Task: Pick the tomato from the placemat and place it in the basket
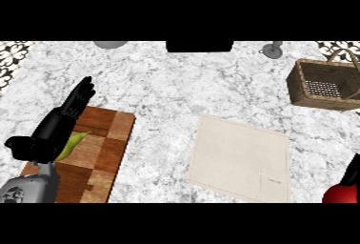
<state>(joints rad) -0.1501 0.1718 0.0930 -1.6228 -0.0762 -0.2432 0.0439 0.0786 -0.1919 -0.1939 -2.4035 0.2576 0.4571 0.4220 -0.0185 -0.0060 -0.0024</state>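
The red tomato (340, 194) shows at the lower right corner, off the placemat, partly cut by the view's edge. My right hand (352, 171) is over it, with dark fingers curled on its top; most of the hand is out of view. The beige placemat (240, 157) lies bare in the middle of the counter. The wicker basket (325, 85) with a handle stands at the far right, its mesh bottom showing. My left hand (60, 124) rests open at the left, fingers straight and pointing up over the wooden board.
A wooden cutting board (95, 157) lies at the left with a green vegetable (72, 145) partly under my left hand. At the back edge stand a grey bowl (110, 44), a black object (200, 46) and a small metal piece (272, 49).
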